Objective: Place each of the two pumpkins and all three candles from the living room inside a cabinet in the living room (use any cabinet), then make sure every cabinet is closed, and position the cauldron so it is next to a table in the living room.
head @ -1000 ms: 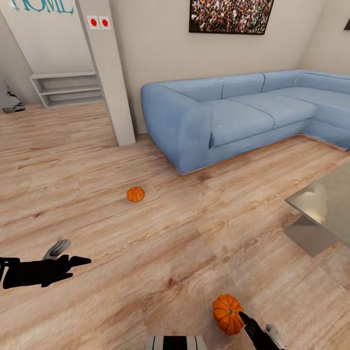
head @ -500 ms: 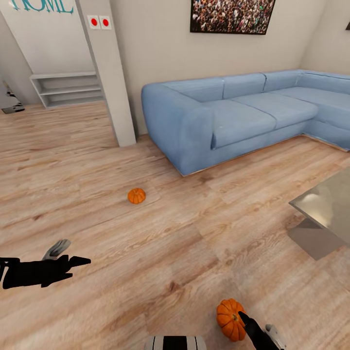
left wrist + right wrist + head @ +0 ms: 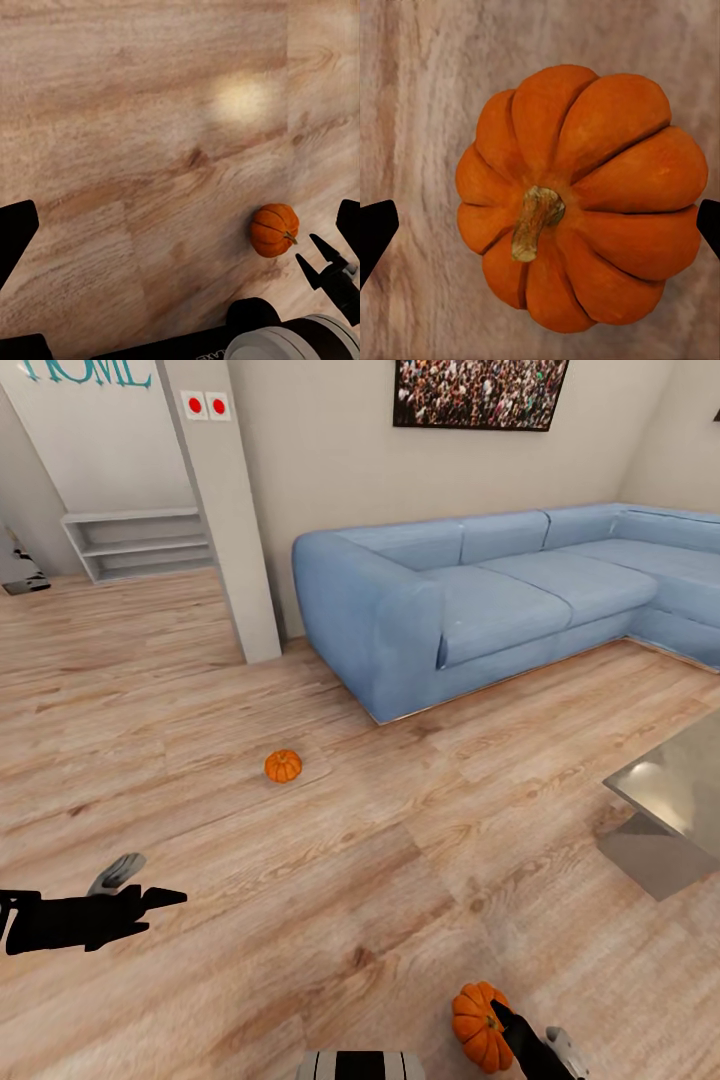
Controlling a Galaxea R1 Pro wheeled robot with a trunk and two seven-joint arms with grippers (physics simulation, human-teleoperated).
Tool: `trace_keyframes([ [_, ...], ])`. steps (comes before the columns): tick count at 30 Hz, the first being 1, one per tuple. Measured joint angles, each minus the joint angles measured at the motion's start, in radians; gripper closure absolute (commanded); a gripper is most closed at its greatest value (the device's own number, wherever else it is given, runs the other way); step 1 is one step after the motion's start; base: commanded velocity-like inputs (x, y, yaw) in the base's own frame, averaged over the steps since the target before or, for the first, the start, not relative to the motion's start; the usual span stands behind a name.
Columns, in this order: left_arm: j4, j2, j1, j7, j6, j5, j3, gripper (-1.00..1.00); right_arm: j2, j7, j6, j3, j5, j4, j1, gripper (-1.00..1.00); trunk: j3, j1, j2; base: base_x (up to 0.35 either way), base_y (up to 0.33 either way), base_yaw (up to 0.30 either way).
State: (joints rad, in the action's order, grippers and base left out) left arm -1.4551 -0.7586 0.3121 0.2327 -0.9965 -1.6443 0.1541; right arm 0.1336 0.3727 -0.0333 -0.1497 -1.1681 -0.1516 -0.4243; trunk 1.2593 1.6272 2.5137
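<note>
A near pumpkin (image 3: 581, 199) on the wood floor (image 3: 350, 880) is framed between the right gripper's (image 3: 540, 225) spread fingers, apparently untouched; a centred, straight descent is advised.

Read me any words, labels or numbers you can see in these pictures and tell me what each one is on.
"HOME", in teal letters, cut off by the top edge of the head view: on the white wall at the upper left.
The two red dots on white square plates on the pillar carry no readable text.
The framed picture above the blue sofa shows a crowd, no legible words.
</note>
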Motion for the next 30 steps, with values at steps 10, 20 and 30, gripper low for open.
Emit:
trace_keyframes([
  [10,-0.001,0.0,0.0,0.0,0.0,0.0,-0.002,-1.0,0.0,0.0,0.0,0.0,0.0,0.0,0.0,-1.0,0.027,0.003,0.002,0.0,0.0,0.0],
  [20,-0.002,0.0,0.0,0.0,0.0,0.0,-0.001,-1.0,0.002,0.0,0.0,0.0,-0.001,0.0,0.0,-1.0,0.046,0.005,0.003,0.0,0.0,0.0],
  [30,-0.002,0.0,0.0,0.0,0.0,0.0,-0.001,-1.0,0.002,0.0,0.0,0.0,-0.002,0.0,0.0,-1.0,0.081,0.009,0.005,0.0,0.0,0.0],
])
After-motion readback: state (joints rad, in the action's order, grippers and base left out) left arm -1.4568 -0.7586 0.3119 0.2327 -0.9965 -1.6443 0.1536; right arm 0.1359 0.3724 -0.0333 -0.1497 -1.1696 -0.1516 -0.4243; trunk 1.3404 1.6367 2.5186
